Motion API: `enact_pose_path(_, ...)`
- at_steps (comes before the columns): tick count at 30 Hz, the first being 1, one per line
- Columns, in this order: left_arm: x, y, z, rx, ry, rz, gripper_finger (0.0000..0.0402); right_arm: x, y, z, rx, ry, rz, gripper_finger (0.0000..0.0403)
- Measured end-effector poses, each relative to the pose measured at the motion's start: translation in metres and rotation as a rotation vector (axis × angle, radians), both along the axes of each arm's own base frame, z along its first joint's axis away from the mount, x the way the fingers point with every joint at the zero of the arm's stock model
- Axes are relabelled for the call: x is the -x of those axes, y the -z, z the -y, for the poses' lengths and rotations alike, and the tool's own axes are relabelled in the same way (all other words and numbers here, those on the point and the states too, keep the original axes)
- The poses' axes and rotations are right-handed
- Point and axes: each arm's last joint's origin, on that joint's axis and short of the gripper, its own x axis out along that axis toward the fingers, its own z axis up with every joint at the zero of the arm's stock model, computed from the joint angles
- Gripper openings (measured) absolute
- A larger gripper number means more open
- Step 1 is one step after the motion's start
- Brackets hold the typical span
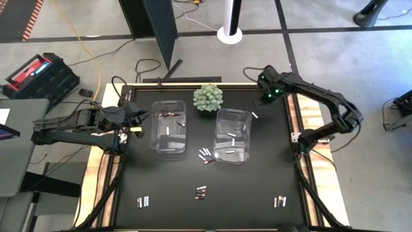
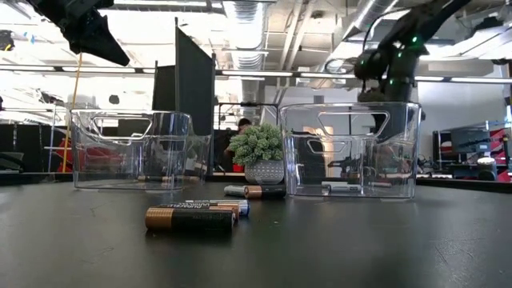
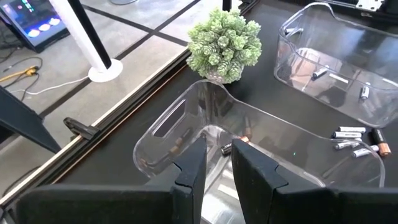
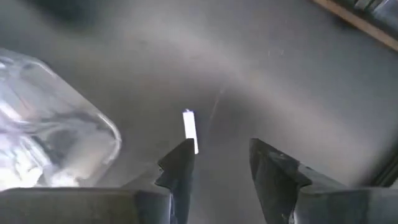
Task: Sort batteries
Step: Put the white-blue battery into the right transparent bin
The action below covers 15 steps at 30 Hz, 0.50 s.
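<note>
Two clear bins stand mid-table, the left bin (image 1: pixel 167 127) and the right bin (image 1: pixel 232 135), each with a few batteries inside. Loose batteries lie in small groups between the bins (image 1: pixel 205 154) and along the near side (image 1: pixel 201 191) (image 1: pixel 143 202) (image 1: pixel 279 202). One pale battery (image 1: pixel 255 115) (image 4: pixel 189 130) lies alone on the mat by the right bin's far right corner. My right gripper (image 1: pixel 267 95) (image 4: pixel 217 158) hovers open above it, pointing down. My left gripper (image 1: pixel 133 120) (image 3: pixel 217 165) waits over the left bin's left rim, its fingers slightly apart with nothing between them.
A small green spiky plant in a pot (image 1: pixel 208 98) (image 2: pixel 264 154) stands at the far edge between the bins. Wooden rails (image 1: pixel 308 116) frame the black mat. Open mat lies in front of the bins, near the two dark batteries (image 2: pixel 192 218).
</note>
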Motion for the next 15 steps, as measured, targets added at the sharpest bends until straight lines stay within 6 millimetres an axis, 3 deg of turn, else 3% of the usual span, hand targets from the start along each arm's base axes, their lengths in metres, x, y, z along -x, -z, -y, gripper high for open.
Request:
enact_pose_path(10, 0.000, 0.000, 0.000, 0.002, -0.002, 0.002, 0.0073, -0.021, 0.038, 0.004, -0.133, -0.070, -0.062, 0.0164)
enact_pose_path(15, 0.000, 0.000, 0.000, 0.002, -0.002, 0.001, 0.0073, -0.034, 0.045, 0.002, -0.108, -0.125, -0.028, 0.0164)
